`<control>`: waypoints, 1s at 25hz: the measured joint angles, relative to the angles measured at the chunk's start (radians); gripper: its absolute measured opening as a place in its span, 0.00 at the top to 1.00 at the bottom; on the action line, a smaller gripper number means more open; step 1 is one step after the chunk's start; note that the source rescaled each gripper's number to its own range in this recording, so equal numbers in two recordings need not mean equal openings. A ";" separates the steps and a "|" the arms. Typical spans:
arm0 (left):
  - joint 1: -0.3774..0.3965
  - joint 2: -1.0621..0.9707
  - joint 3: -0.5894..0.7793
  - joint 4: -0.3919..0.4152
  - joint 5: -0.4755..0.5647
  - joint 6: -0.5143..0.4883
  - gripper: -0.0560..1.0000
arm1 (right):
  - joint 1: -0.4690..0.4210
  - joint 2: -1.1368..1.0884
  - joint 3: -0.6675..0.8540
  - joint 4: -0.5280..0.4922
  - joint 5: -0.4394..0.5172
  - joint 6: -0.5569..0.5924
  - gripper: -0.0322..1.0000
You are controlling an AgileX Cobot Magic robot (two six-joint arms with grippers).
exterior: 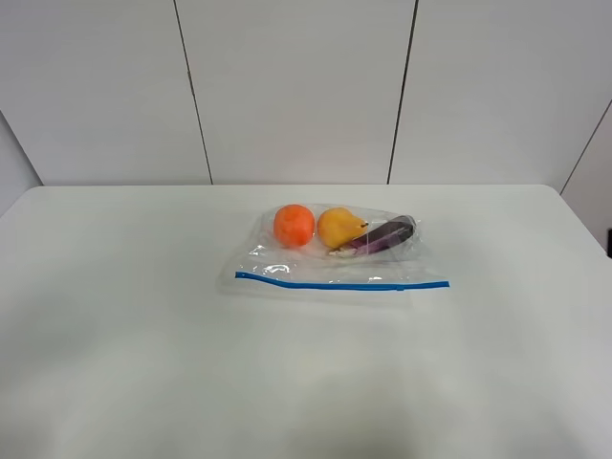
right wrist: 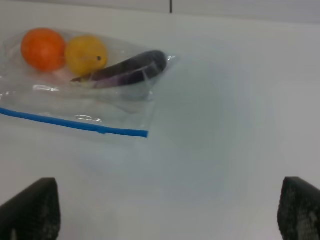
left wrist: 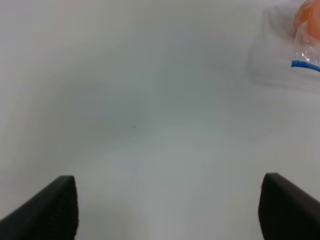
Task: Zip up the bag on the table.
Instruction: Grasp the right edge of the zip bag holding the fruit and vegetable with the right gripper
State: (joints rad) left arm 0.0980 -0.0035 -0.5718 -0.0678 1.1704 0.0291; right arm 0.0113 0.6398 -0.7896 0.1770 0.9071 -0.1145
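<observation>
The clear plastic bag [exterior: 335, 258] lies flat on the white table [exterior: 143, 335], near its middle. Its blue zipper strip [exterior: 341, 283] runs along the near edge. An orange [exterior: 294, 225], a yellow pear [exterior: 339, 227] and a purple eggplant [exterior: 382, 234] show through it. Neither arm appears in the exterior high view. My left gripper [left wrist: 167, 207] is open and empty over bare table, with a bag corner [left wrist: 306, 50] at the frame edge. My right gripper [right wrist: 170, 210] is open and empty, with the bag [right wrist: 85, 95] and the zipper end [right wrist: 142, 133] ahead of it.
A white panelled wall [exterior: 296, 91] stands behind the table's far edge. The table's rounded far corners show at left and right. Nothing else stands on the table.
</observation>
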 joint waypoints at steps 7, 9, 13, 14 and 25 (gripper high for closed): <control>0.000 0.000 0.000 0.000 0.000 0.000 0.14 | 0.000 0.451 -0.137 0.198 -0.048 -0.162 0.00; 0.000 0.000 0.000 0.000 0.000 0.000 0.14 | 0.000 0.551 -0.163 0.255 -0.074 -0.228 0.00; 0.000 0.000 0.000 0.000 0.000 0.000 0.14 | -0.006 0.715 -0.189 0.370 -0.115 -0.334 0.00; 0.000 0.000 0.000 0.000 0.000 0.000 0.14 | -0.018 0.749 -0.190 0.402 -0.115 -0.358 0.00; 0.000 0.000 0.000 0.000 0.000 0.000 0.14 | -0.306 0.959 -0.191 0.758 0.080 -0.685 0.00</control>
State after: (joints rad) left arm 0.0980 -0.0035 -0.5718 -0.0678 1.1704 0.0291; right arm -0.2951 1.5986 -0.9807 0.9348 0.9869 -0.7992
